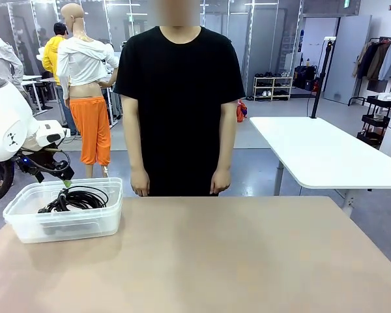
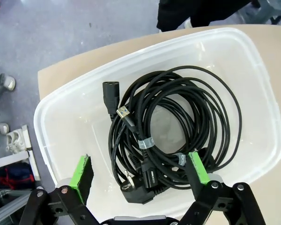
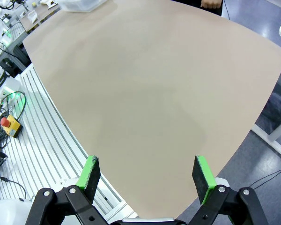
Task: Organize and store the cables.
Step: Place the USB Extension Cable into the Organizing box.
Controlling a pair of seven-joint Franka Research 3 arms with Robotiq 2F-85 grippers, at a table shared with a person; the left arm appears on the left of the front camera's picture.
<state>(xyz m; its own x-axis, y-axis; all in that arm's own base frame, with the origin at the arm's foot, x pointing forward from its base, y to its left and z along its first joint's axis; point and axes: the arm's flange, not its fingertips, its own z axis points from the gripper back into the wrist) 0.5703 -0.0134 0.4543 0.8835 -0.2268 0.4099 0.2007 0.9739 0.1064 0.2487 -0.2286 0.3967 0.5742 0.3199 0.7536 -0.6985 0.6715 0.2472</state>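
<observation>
Several black cables [image 2: 173, 126] lie coiled together inside a clear plastic bin [image 2: 61, 122], with plug ends and small grey straps showing. In the front view the cables [image 1: 78, 197] sit in the bin [image 1: 65, 225] at the table's far left. My left gripper [image 2: 140, 176] hangs open just above the bin, nothing between its green pads; the front view shows it [image 1: 64, 177] over the bin's back rim. My right gripper [image 3: 147, 176] is open over the bare tan tabletop [image 3: 150, 84], holding nothing.
A person in a black shirt [image 1: 179, 104] stands at the table's far edge, hands down at the sides. A white table [image 1: 319, 153] stands behind on the right. The bin's corner [image 3: 82, 4] shows at the far end of the right wrist view.
</observation>
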